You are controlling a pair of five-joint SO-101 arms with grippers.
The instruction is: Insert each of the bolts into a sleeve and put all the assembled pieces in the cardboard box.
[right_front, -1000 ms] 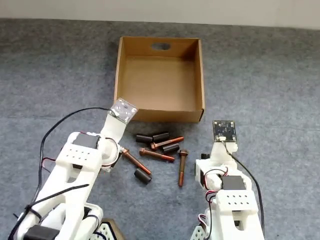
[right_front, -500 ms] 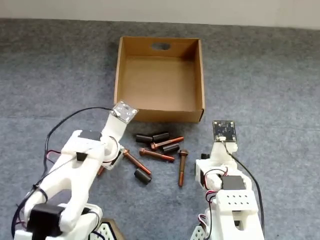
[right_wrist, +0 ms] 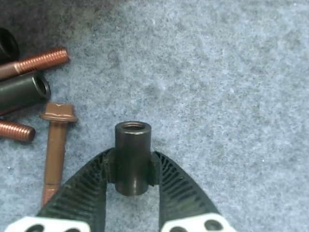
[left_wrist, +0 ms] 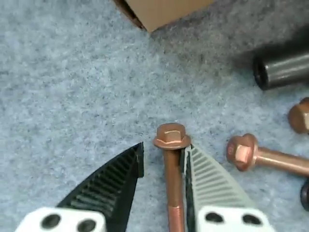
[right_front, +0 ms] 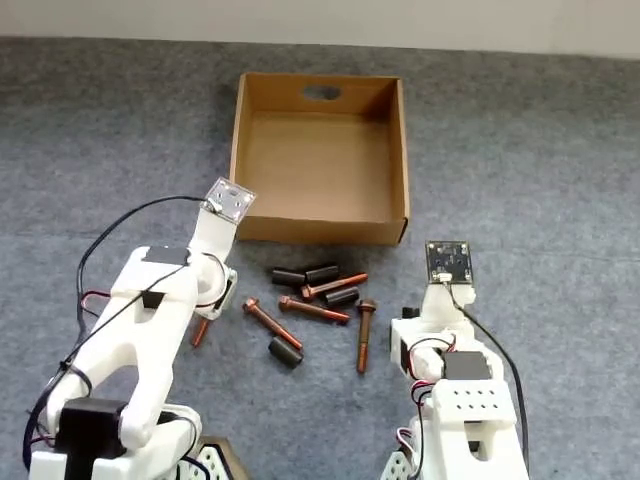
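Observation:
In the left wrist view a copper bolt [left_wrist: 172, 188] lies on the carpet between the fingers of my open left gripper [left_wrist: 163, 150], touching the pale finger, with a gap to the black one. From above, that bolt [right_front: 200, 332] pokes out beside the left gripper [right_front: 207, 318], left of the pile. My right gripper [right_wrist: 132, 159] is shut on a black sleeve [right_wrist: 133, 140], bore end pointing toward the camera. Four more bolts [right_front: 313, 309] and several black sleeves [right_front: 289, 276] lie in front of the cardboard box [right_front: 320, 230].
The box's corner [left_wrist: 159, 9] sits close beyond the left gripper, with a sleeve [left_wrist: 285, 67] and a second bolt [left_wrist: 260, 154] off to one side. A bolt [right_wrist: 55, 140] and a sleeve [right_wrist: 21, 89] lie beside the right gripper. Grey carpet spreads all round.
The left arm has shifted slightly forward, toward the box, and its gripper now straddles a bolt lying apart at the left. The right arm has kept still with the sleeve.

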